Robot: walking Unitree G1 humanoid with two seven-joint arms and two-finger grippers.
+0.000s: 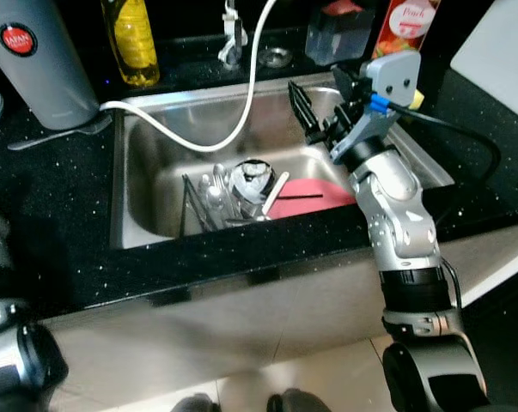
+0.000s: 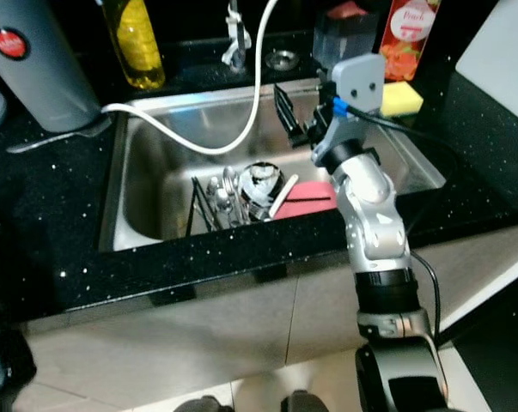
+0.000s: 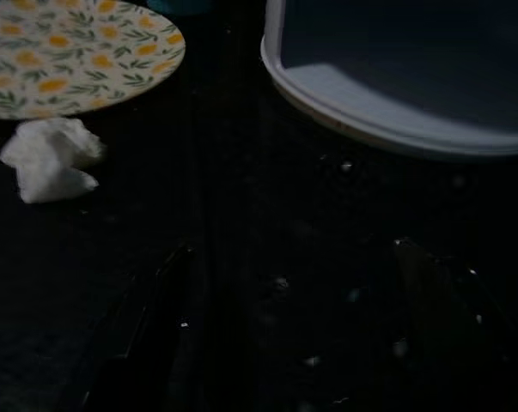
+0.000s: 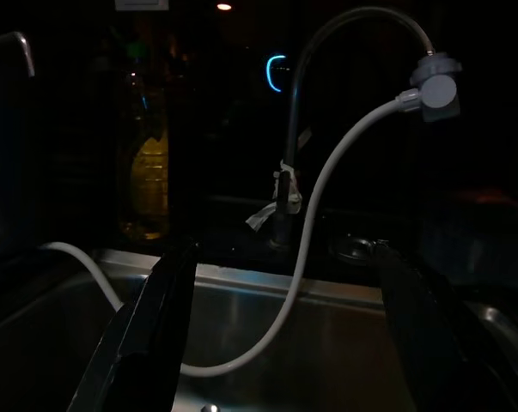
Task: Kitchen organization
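Right arm (image 1: 396,215), silver and jointed, extends forward and upward from the lower right; a grey camera housing sits on its wrist. Right gripper (image 1: 314,107) points forward, its two long black fingers (image 4: 147,335) spread apart with nothing between them. Left gripper (image 3: 284,335) appears dim, fingers likewise parted.

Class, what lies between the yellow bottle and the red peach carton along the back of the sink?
In the left eye view, between the yellow bottle and red peach carton stand the faucet base and a clear container.
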